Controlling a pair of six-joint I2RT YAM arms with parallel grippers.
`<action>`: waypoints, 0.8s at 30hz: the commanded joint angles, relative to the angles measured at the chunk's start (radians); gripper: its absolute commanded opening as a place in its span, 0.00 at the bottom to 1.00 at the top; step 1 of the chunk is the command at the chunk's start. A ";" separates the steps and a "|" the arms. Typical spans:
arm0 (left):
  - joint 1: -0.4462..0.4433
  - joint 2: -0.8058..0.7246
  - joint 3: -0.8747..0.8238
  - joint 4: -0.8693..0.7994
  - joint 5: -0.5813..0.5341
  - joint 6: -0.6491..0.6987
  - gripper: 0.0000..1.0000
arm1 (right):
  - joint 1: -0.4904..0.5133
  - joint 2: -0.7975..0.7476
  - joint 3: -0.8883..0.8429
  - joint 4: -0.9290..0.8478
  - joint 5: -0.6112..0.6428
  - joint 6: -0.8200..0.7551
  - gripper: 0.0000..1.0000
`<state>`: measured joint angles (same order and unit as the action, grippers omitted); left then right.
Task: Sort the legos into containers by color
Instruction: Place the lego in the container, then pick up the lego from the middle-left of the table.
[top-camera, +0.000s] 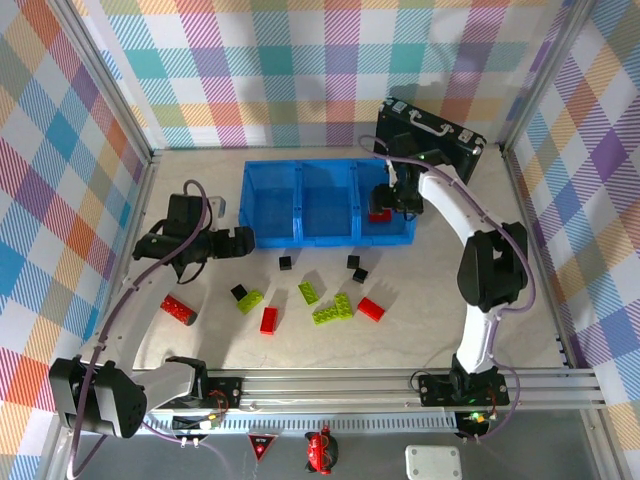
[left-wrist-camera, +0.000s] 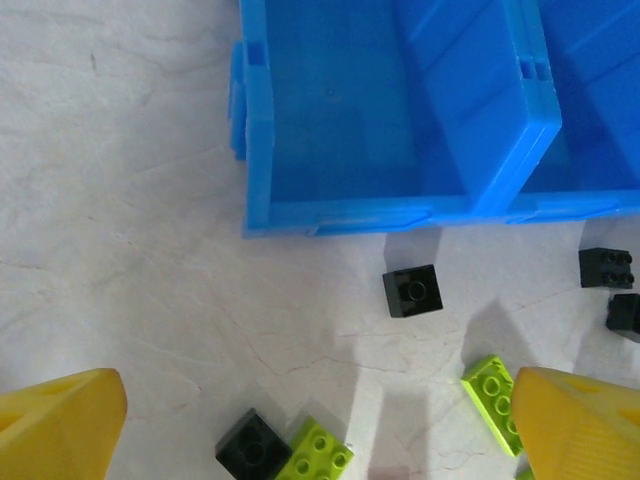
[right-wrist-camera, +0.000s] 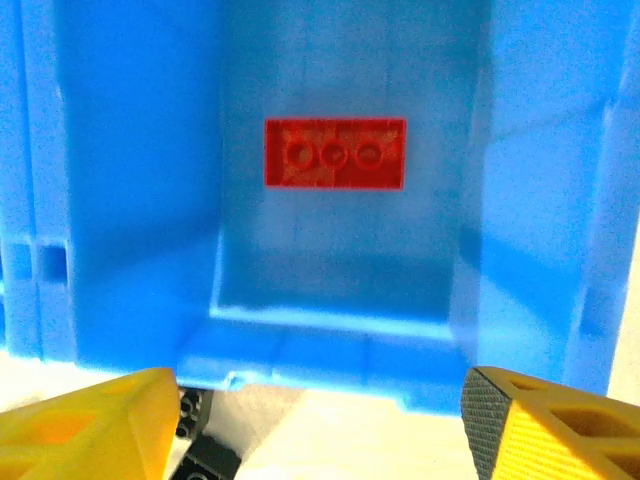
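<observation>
Top external view: the long blue tray (top-camera: 300, 238) sits at twelve o'clock on the table (top-camera: 420, 290). One red brick (top-camera: 379, 215) lies in its three-o'clock compartment, partly hidden by the right gripper (top-camera: 388, 203), whose fingers are spread and hold nothing. The left gripper (top-camera: 236, 241) hangs wide apart and empty just beside the tray's seven-o'clock corner. Loose legos (top-camera: 333, 309) in red, lime and black are scattered toward six o'clock. A black hard case (top-camera: 430, 135) stands tilted at one o'clock beyond the tray. In the left wrist view, a lime brick (left-wrist-camera: 492, 395) is cut off behind a yellow finger (left-wrist-camera: 580, 420). The lettering on the red triangular label (top-camera: 262, 445) on the front rail is too small to read.
</observation>
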<state>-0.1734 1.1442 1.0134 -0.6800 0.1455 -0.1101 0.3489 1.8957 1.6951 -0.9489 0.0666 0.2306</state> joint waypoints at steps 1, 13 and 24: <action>-0.028 0.013 0.040 -0.079 -0.023 -0.070 0.95 | 0.022 -0.077 -0.082 0.044 -0.044 0.026 0.75; -0.131 0.079 0.005 -0.096 -0.089 -0.181 0.93 | 0.128 -0.229 -0.296 0.099 -0.070 0.067 0.73; -0.153 0.113 -0.060 -0.148 -0.218 -0.300 0.86 | 0.182 -0.276 -0.399 0.125 -0.079 0.101 0.73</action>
<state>-0.3187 1.2507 0.9829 -0.7883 -0.0299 -0.3466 0.5224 1.6554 1.3163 -0.8452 0.0093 0.3073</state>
